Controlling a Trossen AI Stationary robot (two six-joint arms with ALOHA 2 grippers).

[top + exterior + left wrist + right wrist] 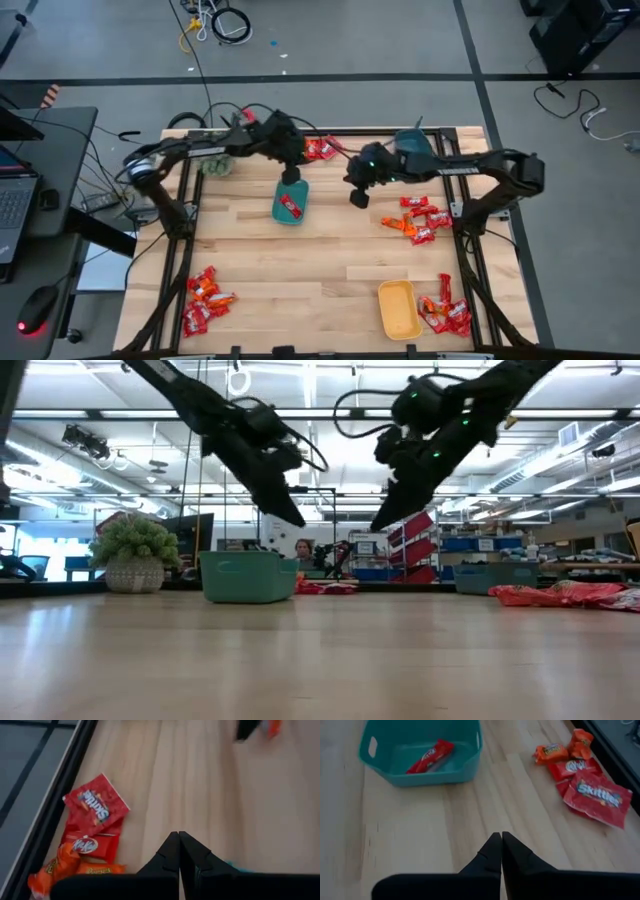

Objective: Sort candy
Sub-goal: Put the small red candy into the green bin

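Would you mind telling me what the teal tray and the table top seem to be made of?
The teal tray looks like moulded plastic with a smooth, slightly matte finish: even colour, rounded corners, a cut-out handle slot. The table top looks like light wood, probably joined planks, from its grain lines and seams; whether it is sealed I cannot tell.

A lab or workshop is suggested: behind the wooden table [320, 660], blue storage bins [480, 544] (on shelving) are seen under strip lights [560, 460].
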